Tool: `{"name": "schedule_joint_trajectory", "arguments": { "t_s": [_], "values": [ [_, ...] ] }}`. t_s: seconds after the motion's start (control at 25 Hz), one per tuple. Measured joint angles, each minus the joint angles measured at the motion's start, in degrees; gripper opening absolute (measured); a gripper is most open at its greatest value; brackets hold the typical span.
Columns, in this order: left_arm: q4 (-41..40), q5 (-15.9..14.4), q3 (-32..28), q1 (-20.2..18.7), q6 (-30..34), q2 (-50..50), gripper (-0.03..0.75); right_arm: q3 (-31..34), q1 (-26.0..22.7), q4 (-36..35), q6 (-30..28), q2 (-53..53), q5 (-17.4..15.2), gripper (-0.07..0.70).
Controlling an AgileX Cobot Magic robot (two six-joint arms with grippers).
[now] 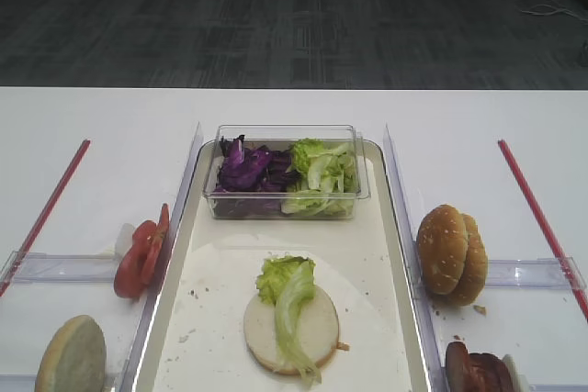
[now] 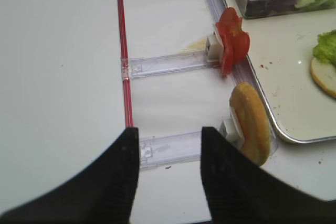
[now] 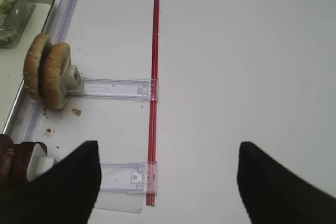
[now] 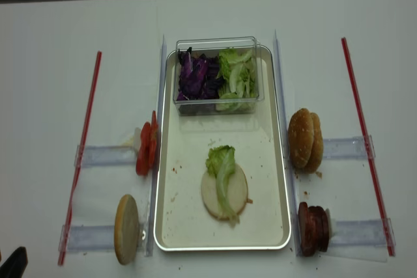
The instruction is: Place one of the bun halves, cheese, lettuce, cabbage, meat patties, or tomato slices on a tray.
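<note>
The metal tray (image 4: pixel 158 180) lies in the middle of the white table. On its floor rests a pale bun half (image 1: pixel 317 323) with a lettuce leaf (image 1: pixel 289 291) draped over it. A clear tub at the tray's far end holds purple cabbage (image 1: pixel 248 172) and more lettuce (image 1: pixel 322 176). Tomato slices (image 2: pixel 232 45) and a bun half (image 2: pixel 251 121) stand in holders left of the tray. Domed bun halves (image 3: pixel 47 72) and meat patties (image 4: pixel 313 228) stand to its right. No cheese shows. My left gripper (image 2: pixel 170 132) and my right gripper (image 3: pixel 168 148) are both open and hold nothing, each over the table beside its holders.
A red strip runs along each side of the table, one at the left (image 2: pixel 123 51) and one at the right (image 3: pixel 154 98). Clear plastic rails (image 3: pixel 113 88) join them to the food holders. Crumbs (image 3: pixel 76 112) lie near the right buns. Beyond the table's far edge is dark carpet (image 1: pixel 294 16).
</note>
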State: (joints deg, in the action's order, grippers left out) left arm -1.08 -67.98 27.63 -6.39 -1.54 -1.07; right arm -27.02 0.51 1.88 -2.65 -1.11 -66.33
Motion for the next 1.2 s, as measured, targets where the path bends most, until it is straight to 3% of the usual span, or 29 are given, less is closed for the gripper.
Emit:
{"name": "schedule_joint_trajectory", "arguments": {
  "t_s": [0.44, 1.2],
  "values": [
    [0.0, 0.0, 0.0, 0.0, 0.0, 0.0, 0.270, 0.0, 3.0, -2.6, 0.0, 0.0, 0.2, 0.552],
    [0.0, 0.0, 0.0, 0.0, 0.0, 0.0, 0.270, 0.0, 3.2, -2.6, 0.1, 0.0, 0.3, 0.552]
  ]
}}
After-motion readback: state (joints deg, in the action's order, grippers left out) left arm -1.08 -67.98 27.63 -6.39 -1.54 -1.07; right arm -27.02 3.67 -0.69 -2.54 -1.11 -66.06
